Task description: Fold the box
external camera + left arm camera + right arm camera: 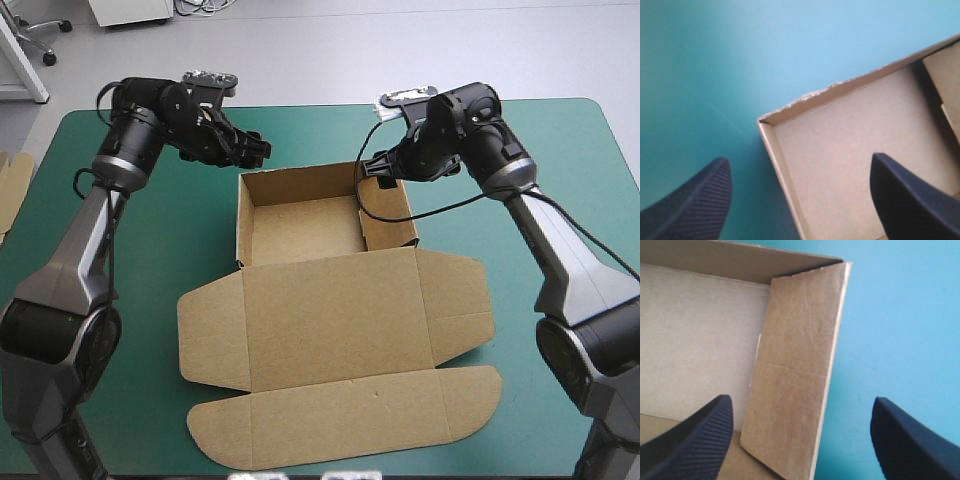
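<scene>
The brown box (300, 225) stands mid-table as an open tray with its walls raised, and its lid (340, 340) lies flat toward the near edge. My left gripper (255, 150) hovers open above the tray's far left corner (762, 120), one finger over the tray floor, the other (690, 205) over the cover. My right gripper (372, 165) hovers open above the far right corner. It straddles the right wall (800, 370), whose inner flap leans inward into the tray. Neither gripper holds anything.
The teal-green cover (120, 250) is bare to the left and right of the box. An edge of more brown board (10, 190) shows at the table's left edge. The lid's rounded flaps (340, 425) reach close to the near edge.
</scene>
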Robot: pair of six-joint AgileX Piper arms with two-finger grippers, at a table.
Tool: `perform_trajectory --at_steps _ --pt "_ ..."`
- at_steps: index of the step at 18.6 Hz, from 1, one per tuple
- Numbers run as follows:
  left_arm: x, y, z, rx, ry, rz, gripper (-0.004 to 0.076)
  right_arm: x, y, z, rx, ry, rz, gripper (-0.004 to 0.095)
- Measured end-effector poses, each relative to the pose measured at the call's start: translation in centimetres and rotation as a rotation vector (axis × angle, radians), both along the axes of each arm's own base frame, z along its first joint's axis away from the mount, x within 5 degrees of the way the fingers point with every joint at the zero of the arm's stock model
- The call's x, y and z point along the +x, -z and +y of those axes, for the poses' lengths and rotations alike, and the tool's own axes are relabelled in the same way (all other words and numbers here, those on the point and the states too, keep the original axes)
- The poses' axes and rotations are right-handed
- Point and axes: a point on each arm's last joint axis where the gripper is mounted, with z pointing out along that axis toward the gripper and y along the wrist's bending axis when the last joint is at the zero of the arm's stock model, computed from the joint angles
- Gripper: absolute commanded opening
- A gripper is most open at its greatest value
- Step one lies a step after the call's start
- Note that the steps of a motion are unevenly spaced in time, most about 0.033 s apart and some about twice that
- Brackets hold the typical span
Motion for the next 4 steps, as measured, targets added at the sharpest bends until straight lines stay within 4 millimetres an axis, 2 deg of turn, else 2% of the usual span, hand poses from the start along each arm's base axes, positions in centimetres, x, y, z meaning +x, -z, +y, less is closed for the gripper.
perform_trajectory --at_steps 2,4 --pt "-1.8 -2.6 0.4 -0.016 0.022 -0.062 0.0391 -1.7 -2.7 -0.8 0.027 0.000 -0.061 0.0492" --pt "-3.6 -4.8 0.7 -0.038 0.057 -0.108 0.0214 -3.6 -5.3 -1.6 0.058 0.004 -0.122 0.0091"
